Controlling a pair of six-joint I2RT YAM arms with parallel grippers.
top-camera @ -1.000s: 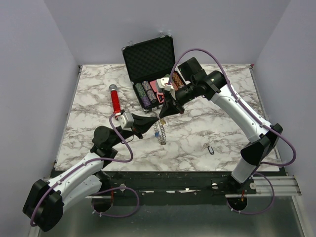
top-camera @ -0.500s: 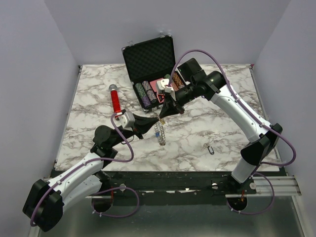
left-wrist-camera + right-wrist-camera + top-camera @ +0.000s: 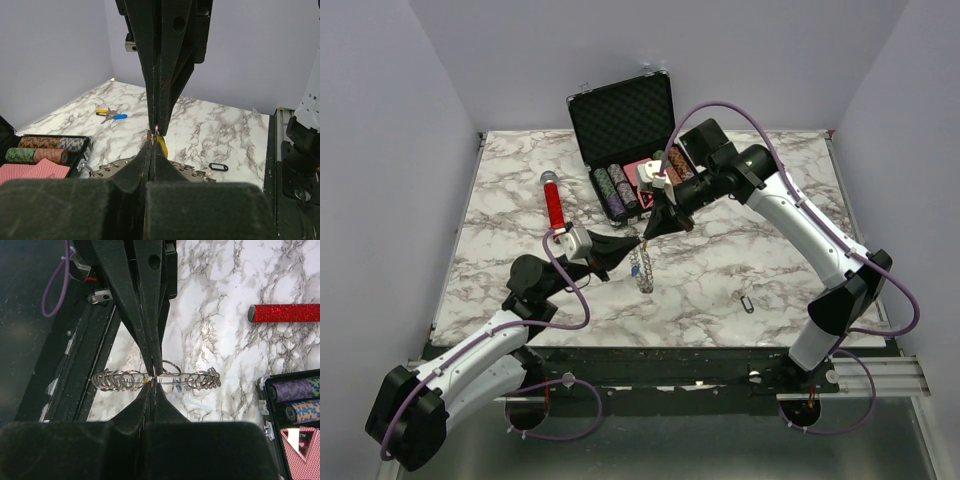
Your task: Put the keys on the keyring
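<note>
Tips touch: left end effector point(image 3: 152, 145) clamps the keyring point(image 3: 115, 380), right end effector point(image 3: 152, 383) clamps yellow-tagged key point(image 3: 161, 148).

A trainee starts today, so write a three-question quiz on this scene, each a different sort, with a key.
1. True or false: the left gripper and right gripper meet tip to tip, both shut.
2. Which tag lies alone on the table? A yellow, B black, C blue.
3. Fill in: in the top view, the red tube lies ____ of the open case.
Key: 1 true; 2 B, the black tag; 3 left.
</note>
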